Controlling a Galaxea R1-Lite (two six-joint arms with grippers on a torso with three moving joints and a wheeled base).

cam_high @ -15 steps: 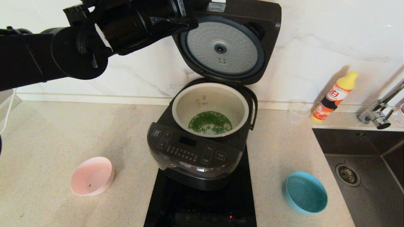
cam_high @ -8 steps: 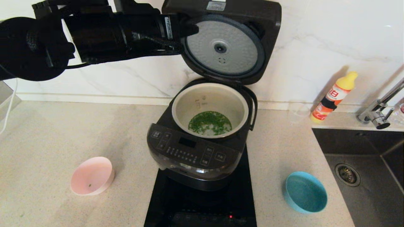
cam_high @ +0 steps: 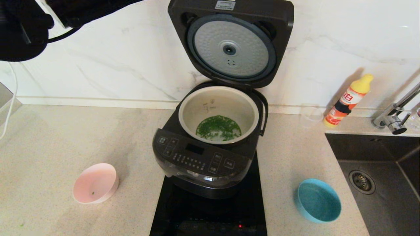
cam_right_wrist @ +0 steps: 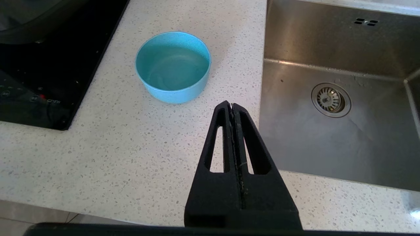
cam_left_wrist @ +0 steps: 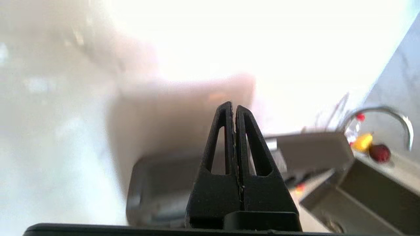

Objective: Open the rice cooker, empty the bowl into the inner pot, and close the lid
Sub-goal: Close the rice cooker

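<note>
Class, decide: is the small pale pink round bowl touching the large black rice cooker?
Apart. The head view shows bare speckled countertop between the small pale pink round bowl and the large black rice cooker.

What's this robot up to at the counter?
It's closing a rice cooker. The lid stands open, and chopped greens lie in the inner pot. The pink bowl sits nearly empty on the counter. The left gripper, shut and holding nothing, is raised high beside the lid, which isn't closed yet. The right gripper, also shut, hangs near a teal bowl.
</note>
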